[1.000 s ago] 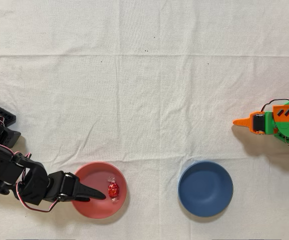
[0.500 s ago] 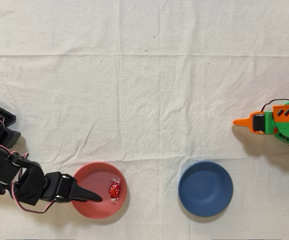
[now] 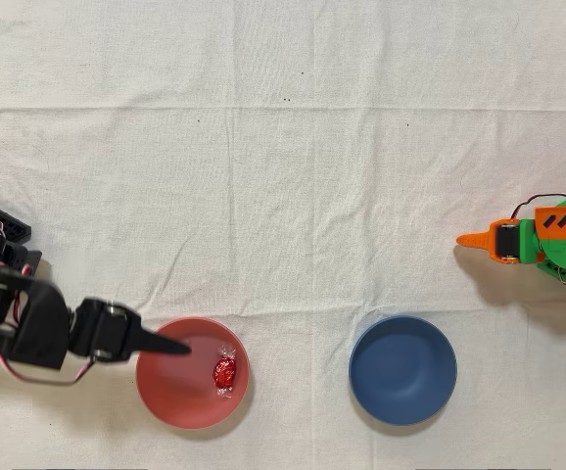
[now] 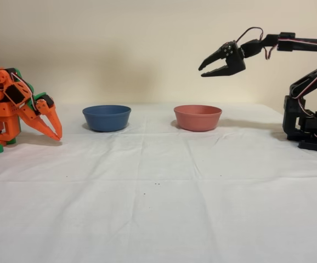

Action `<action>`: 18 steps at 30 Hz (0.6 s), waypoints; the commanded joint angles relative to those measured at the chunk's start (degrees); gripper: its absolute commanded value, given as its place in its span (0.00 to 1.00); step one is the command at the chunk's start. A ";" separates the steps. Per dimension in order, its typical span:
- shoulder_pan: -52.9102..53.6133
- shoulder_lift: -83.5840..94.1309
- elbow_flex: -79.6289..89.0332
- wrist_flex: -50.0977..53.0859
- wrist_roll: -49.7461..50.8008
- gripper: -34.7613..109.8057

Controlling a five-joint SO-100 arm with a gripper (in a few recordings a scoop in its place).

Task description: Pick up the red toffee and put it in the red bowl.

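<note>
The red toffee lies inside the red bowl, right of its middle in the overhead view, with its clear wrapper ends sticking out. In the fixed view the red bowl hides the candy behind its wall. My black gripper points over the bowl's left rim in the overhead view. In the fixed view the gripper hangs high above the bowl, its jaws a little apart and holding nothing.
A dark blue bowl stands beside the red one on the white cloth, also seen as the blue bowl in the fixed view. The idle orange arm rests at the right edge of the overhead view.
My gripper has risen, its tip still over the red bowl. The toffee stays where it lay in the bowl.
</note>
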 commanded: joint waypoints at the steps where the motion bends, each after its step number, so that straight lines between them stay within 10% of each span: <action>1: -1.32 8.09 5.80 -7.82 -1.49 0.25; 18: -13.27 26.89 25.66 -17.93 10.72 0.25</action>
